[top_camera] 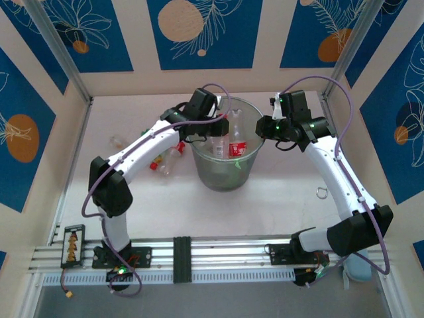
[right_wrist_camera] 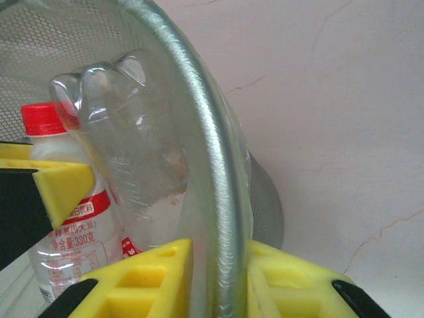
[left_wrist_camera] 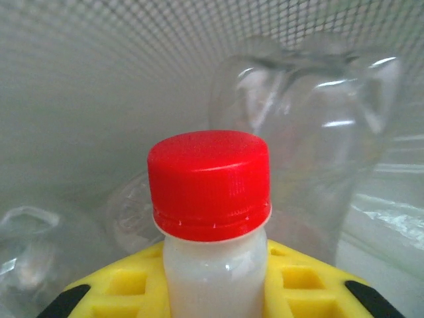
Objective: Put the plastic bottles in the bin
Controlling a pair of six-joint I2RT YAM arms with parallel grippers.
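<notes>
The bin, a round wire-mesh basket, stands mid-table. My left gripper reaches in over its left rim and is shut on the neck of a red-capped plastic bottle, with a yellow finger on each side of the neck. The same bottle carries a red and white label. Another clear bottle stands base-up beside it inside the bin. My right gripper is shut on the bin's metal rim, one pad inside and one outside. Loose bottles lie left of the bin.
One more clear bottle lies farther left on the table. A small metal ring rests on the table's right side. A yellow and black tag sits on the front rail at the left. Patterned walls close in the table.
</notes>
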